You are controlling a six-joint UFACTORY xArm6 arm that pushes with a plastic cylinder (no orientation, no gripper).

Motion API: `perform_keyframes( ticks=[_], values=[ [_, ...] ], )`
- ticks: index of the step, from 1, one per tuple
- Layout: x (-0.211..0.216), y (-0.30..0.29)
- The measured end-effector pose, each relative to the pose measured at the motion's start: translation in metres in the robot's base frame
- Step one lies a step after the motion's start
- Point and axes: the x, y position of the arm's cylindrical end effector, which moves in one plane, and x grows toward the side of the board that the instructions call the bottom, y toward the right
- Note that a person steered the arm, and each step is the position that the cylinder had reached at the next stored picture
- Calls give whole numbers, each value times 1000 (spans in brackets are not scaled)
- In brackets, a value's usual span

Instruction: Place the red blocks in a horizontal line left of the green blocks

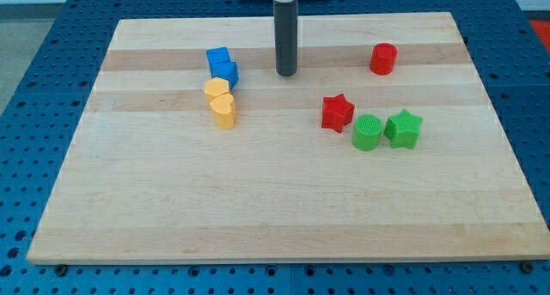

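Note:
A red star block (337, 112) lies right of the board's middle, touching or nearly touching the left side of a green cylinder block (367, 132). A green star block (403, 128) sits just right of the green cylinder. A red cylinder block (383, 58) stands alone near the view's top right. My tip (286, 72) rests on the board near the top centre, left of the red cylinder and up and left of the red star, touching no block.
Two blue blocks (222, 64) sit close together left of my tip. Two yellow blocks (221, 101) lie just below them. All rest on a wooden board (275, 209) set on a blue pegboard table.

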Motion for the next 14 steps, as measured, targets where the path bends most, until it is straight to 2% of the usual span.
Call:
perform_keyframes(
  ticks=[3, 5, 7, 10, 12, 14],
  values=[
    [29, 71],
    [66, 62],
    [57, 67],
    [91, 39],
    [35, 53],
    [31, 161]
  ],
)
